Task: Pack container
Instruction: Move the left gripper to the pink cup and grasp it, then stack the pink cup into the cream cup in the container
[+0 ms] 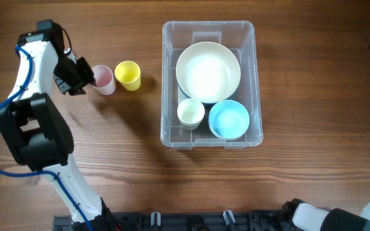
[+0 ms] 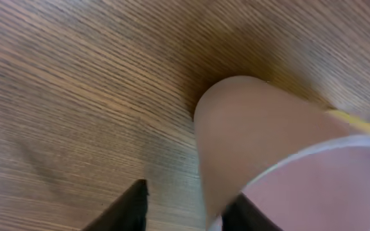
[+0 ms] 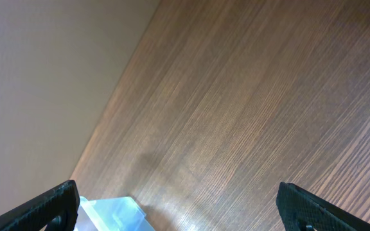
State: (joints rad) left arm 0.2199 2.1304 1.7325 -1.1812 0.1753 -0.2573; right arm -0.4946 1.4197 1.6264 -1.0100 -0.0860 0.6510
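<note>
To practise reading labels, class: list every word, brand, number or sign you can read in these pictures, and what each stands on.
None. No text shows on the tub, big bowl, blue bowl, small bowl, pink cup, yellow cup or table.

one container [image 1: 208,24], two bowls [image 1: 208,72] [image 1: 229,119] and three cups [image 1: 103,79] [image 1: 128,75] [image 1: 190,113].

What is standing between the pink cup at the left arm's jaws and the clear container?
The yellow cup stands right beside the pink cup, on the side facing the container. Nothing else shows between them, so the pink cup would likely need lifting over or around the yellow one.
</note>
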